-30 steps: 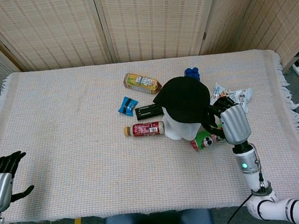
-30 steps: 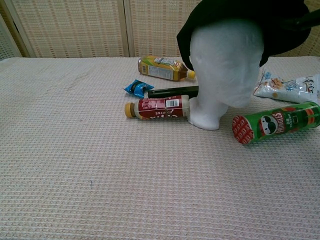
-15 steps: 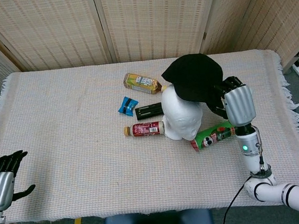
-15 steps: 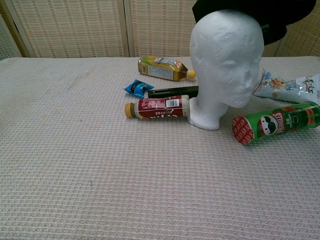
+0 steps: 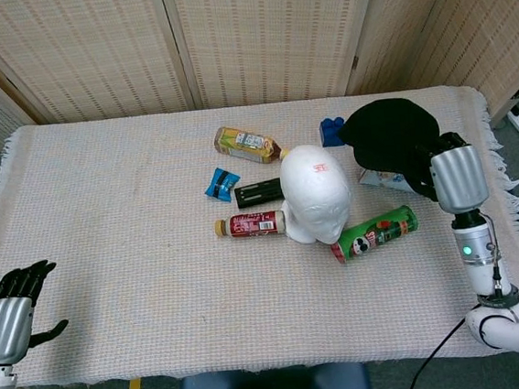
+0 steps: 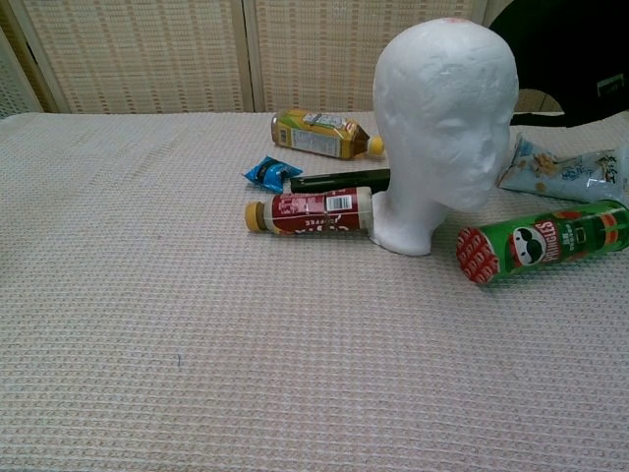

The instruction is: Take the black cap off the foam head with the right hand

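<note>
My right hand (image 5: 453, 179) grips the black cap (image 5: 392, 138), a soft dark dome of cloth, fingers closed on its edge. The cap hangs to the right of the foam head (image 5: 315, 194), clear of it and above the crinkled snack bag (image 6: 565, 175). The head is smooth, white and bare, standing upright on the woven cloth-covered table (image 5: 105, 218). A green cylindrical chip can (image 5: 374, 233) lies on its side just right of the head's base; a red-labelled bottle (image 5: 250, 224) and a flat black box (image 5: 258, 193) lie against its left. My left hand (image 5: 9, 315), well left of the head, holds nothing, fingers apart.
</note>
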